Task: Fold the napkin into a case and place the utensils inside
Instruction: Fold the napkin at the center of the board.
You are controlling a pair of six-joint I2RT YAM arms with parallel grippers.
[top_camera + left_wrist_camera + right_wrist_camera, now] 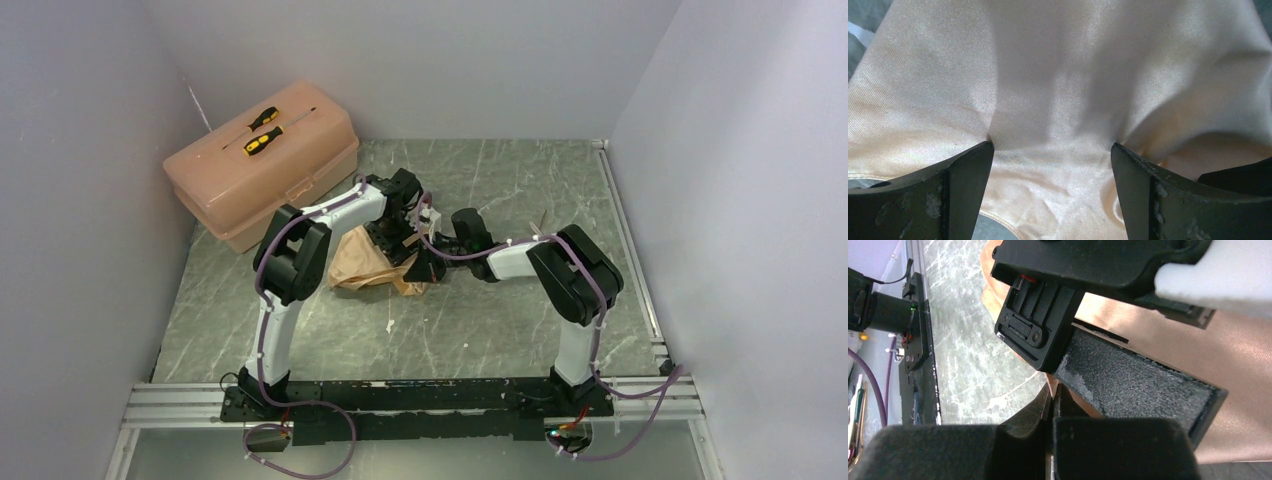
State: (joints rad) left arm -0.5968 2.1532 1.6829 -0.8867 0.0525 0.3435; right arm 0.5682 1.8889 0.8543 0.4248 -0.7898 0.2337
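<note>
Bending over napkin (1058,75), left gripper (1052,146) spread wide, right gripper (1052,392) pinching edge

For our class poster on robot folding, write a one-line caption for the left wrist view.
Left gripper, fingers spread wide, tips pressing into the creased peach satin napkin.
</note>
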